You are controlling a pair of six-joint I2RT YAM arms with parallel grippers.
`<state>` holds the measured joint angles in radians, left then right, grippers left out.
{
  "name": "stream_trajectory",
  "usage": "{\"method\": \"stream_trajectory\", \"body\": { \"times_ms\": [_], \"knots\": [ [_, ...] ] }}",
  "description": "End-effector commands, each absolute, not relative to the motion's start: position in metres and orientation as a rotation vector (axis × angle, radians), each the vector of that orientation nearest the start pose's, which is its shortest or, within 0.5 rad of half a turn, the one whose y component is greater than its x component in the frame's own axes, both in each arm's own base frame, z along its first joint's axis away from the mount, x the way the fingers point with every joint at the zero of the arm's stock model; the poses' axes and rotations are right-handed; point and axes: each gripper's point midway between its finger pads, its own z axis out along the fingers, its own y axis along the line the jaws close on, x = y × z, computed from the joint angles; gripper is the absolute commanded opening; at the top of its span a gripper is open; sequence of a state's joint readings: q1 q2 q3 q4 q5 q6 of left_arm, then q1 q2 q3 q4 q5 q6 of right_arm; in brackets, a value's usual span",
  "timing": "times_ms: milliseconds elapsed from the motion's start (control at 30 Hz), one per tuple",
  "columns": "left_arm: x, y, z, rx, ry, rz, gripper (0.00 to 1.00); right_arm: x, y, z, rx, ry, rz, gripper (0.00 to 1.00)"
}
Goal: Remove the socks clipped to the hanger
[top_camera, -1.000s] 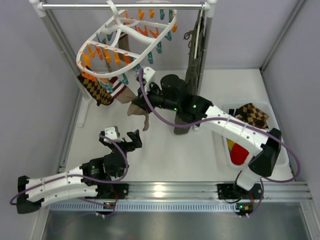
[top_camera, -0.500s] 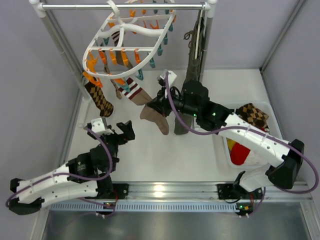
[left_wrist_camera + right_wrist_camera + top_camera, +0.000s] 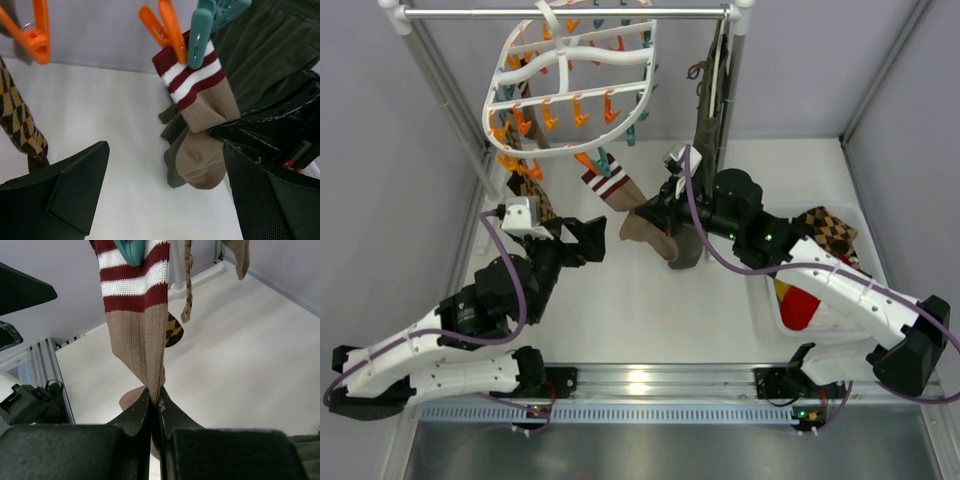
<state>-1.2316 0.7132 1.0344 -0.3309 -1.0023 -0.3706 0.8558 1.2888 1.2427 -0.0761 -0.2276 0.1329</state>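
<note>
The white oval hanger [image 3: 570,85] hangs from the rail, tilted, with orange and teal clips. A tan sock [image 3: 635,215] with a red-and-white striped cuff hangs from a teal clip [image 3: 200,37]. My right gripper [image 3: 655,215] is shut on this sock's leg below the cuff [image 3: 137,335]. An argyle sock [image 3: 528,192] hangs at the hanger's left, also in the left wrist view [image 3: 20,125]. My left gripper [image 3: 588,240] is open and empty, its jaws wide apart, just left of the tan sock [image 3: 202,130].
A long dark olive garment [image 3: 705,140] hangs from the rail behind the right gripper. A white bin [image 3: 880,310] at right holds an argyle sock [image 3: 825,230] and red and yellow items. The rack's left post [image 3: 445,90] stands by the left wall.
The hanger has turned, still tilted. My right gripper has pulled the tan sock right. My left arm has risen toward the hanging socks.
</note>
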Motion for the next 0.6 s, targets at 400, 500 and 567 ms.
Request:
{"method": "stream_trajectory", "body": {
  "times_ms": [400,500,567],
  "knots": [
    [0.225,-0.204,0.444,-0.055,1.48,-0.557,0.96,0.225,0.345,0.38,-0.754,1.436,1.105,0.0],
    [0.245,-0.207,0.447,-0.049,1.476,-0.624,0.93,0.224,0.344,0.379,-0.759,1.435,1.127,0.0],
    [0.266,-0.193,0.445,-0.107,1.479,-0.639,0.91,0.225,0.343,0.378,-0.755,1.436,1.13,0.0]
  ]
}}
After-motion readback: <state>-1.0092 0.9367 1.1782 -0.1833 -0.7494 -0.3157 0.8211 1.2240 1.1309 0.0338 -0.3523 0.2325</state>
